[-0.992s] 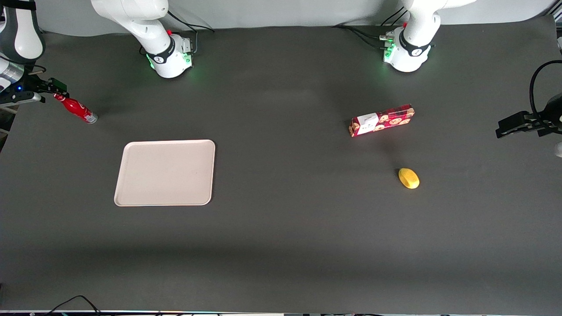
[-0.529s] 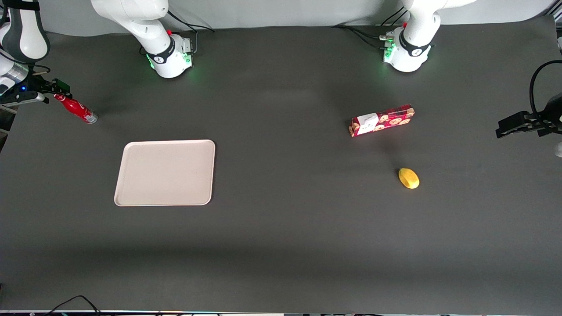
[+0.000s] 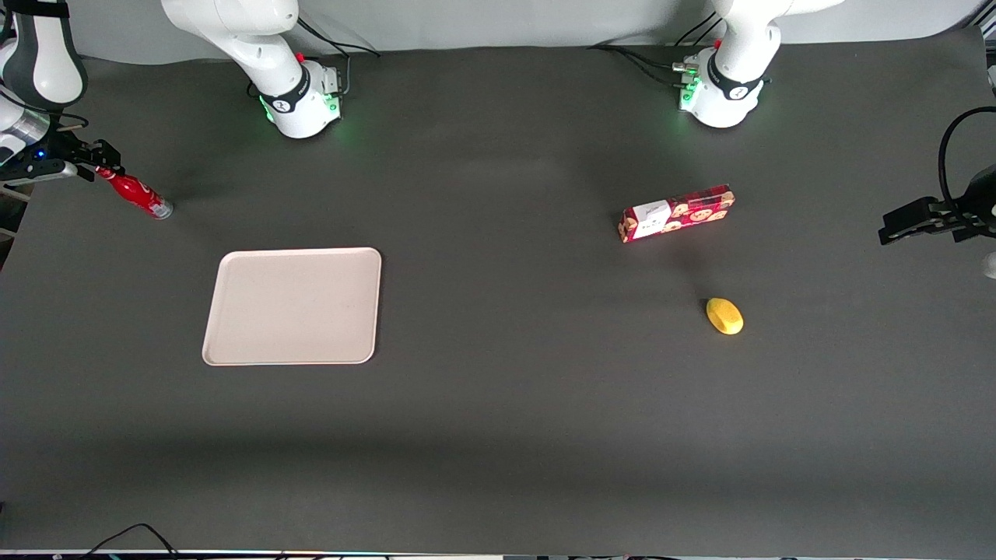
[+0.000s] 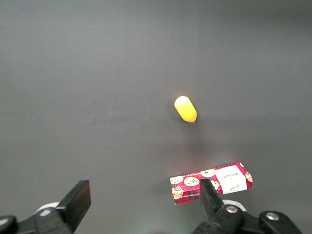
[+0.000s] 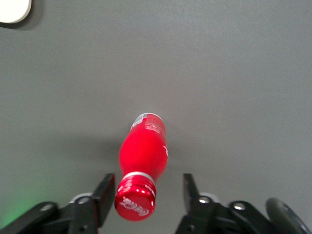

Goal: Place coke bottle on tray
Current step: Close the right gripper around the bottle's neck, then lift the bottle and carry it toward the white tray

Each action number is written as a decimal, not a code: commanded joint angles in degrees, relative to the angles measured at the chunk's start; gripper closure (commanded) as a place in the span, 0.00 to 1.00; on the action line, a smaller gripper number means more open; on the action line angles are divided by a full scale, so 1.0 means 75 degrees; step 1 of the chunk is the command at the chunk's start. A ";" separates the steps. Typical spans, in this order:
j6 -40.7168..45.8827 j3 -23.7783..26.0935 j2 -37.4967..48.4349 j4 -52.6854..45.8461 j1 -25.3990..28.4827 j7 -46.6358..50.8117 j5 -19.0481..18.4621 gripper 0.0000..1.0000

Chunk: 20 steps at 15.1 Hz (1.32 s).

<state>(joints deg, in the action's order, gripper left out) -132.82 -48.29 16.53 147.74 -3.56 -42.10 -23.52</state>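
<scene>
Right now the pincer [image 5: 145,194] hangs open around the red cap of the coke bottle [image 3: 137,194], which stands on the desk [image 3: 498,404] toward the working arm's end, farther from the front camera than the tray [image 3: 292,306] and apart from it.

Gripper [image 5: 146,195] hanging at the working arm's end of the table, fingers [image 5: 105,192] spread about the cap of the bottle [image 3: 138,193], gaps showing on both sides. Bare mat lying between bottle and tray [image 3: 233,354], nothing standing in that stretch. Tray surface lying bare. Box [image 3: 675,213] and yellow object [image 3: 724,316] sitting well apart toward the parked arm's end, crowding neither bottle nor tray.
</scene>
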 commanded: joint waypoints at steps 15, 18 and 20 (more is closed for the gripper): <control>0.1932 0.0704 0.0269 -0.1484 0.0463 0.0152 0.0193 1.00; 0.3092 0.1606 0.0210 -0.2527 0.0463 0.0468 0.0627 1.00; 0.3783 0.2263 0.0175 -0.3241 0.0451 0.0842 0.0780 1.00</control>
<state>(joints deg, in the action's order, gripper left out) -112.07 -36.94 17.70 131.06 -0.48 -39.44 -19.76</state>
